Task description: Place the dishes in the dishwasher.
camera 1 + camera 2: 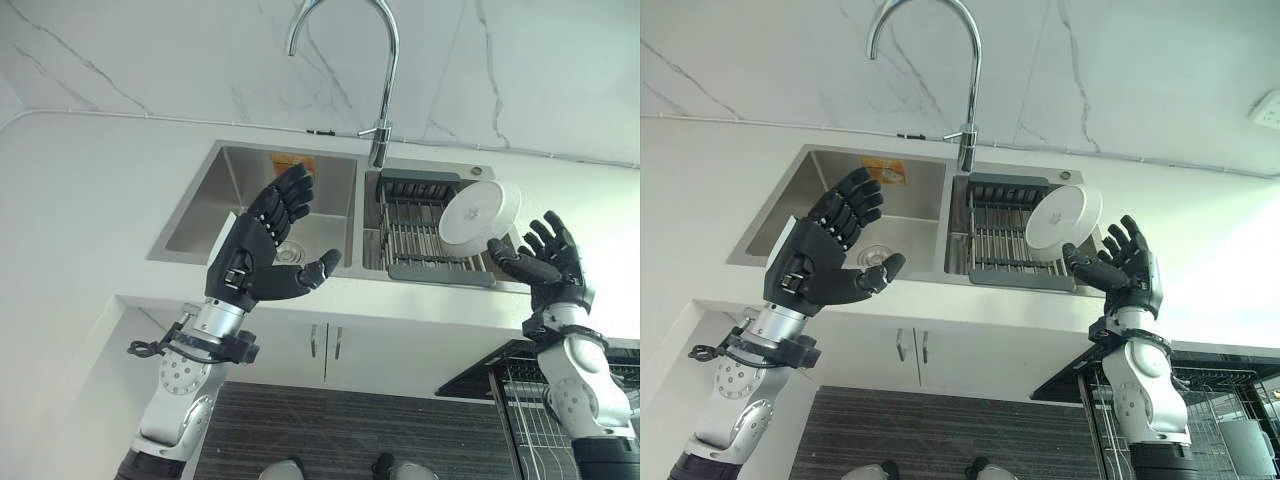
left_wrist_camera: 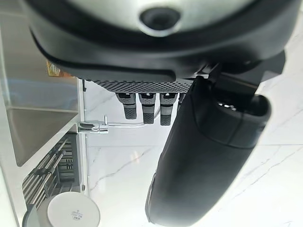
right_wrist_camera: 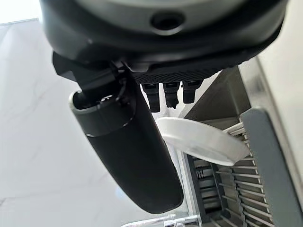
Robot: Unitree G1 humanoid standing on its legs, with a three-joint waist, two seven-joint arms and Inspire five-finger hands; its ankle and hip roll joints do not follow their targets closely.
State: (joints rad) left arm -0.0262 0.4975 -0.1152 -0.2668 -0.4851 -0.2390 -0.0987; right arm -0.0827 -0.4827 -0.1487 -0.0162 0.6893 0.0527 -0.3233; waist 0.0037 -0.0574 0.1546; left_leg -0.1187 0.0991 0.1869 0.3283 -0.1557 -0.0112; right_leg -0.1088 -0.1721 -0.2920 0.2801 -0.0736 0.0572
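Observation:
A white dish (image 1: 478, 213) leans on its edge in the dark drying rack (image 1: 420, 240) set in the right sink basin, its underside facing me. My right hand (image 1: 555, 265) is open just right of and below the dish, thumb reaching toward its lower rim; I cannot tell whether it touches. In the right wrist view the dish (image 3: 203, 139) lies just past the straight fingers (image 3: 165, 94). My left hand (image 1: 255, 255) is raised open over the left sink basin (image 1: 200, 215), holding nothing. The dish (image 2: 73, 215) is also seen far off in the left wrist view.
A tall curved faucet (image 1: 385, 80) rises between the two basins. The dishwasher's wire rack (image 1: 1240, 400) is pulled out at the lower right, below the counter edge. White cabinet doors (image 1: 325, 350) sit under the sink. An orange item (image 1: 293, 162) sits at the back of the left basin.

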